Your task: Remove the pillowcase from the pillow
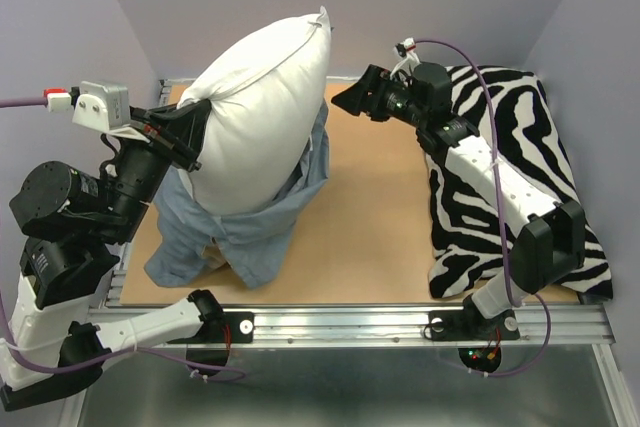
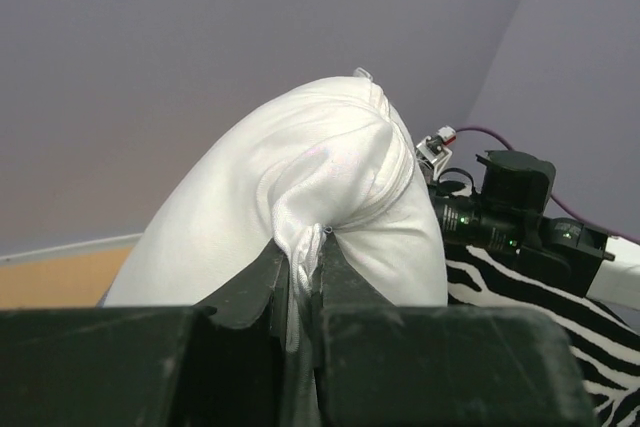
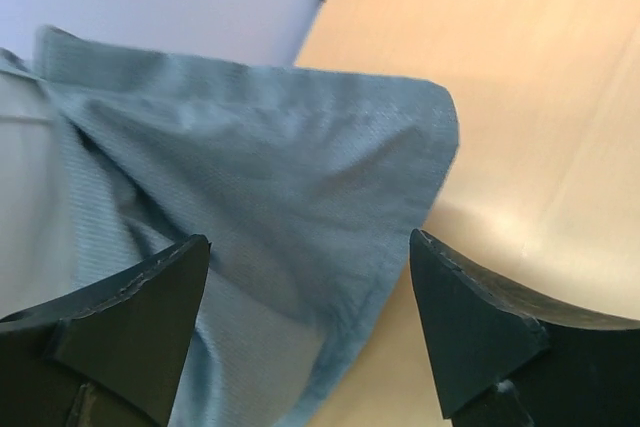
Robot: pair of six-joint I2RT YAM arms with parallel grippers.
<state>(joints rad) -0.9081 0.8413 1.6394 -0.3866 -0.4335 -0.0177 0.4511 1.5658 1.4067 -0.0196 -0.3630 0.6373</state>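
The left gripper (image 2: pixel 303 252) has its jaws squeezed together on a fold of the big white pillow (image 1: pixel 265 112). It holds the pillow up on its end. The blue pillowcase (image 1: pixel 250 232) is bunched low around the pillow's bottom, on the wooden table (image 1: pixel 380 227). The bottom end may be inside it, but that is hard to see. The right gripper (image 1: pixel 347 97) is near the pillowcase, jaws wide apart, holding nothing. A zebra cushion (image 1: pixel 520 137) lies far right.
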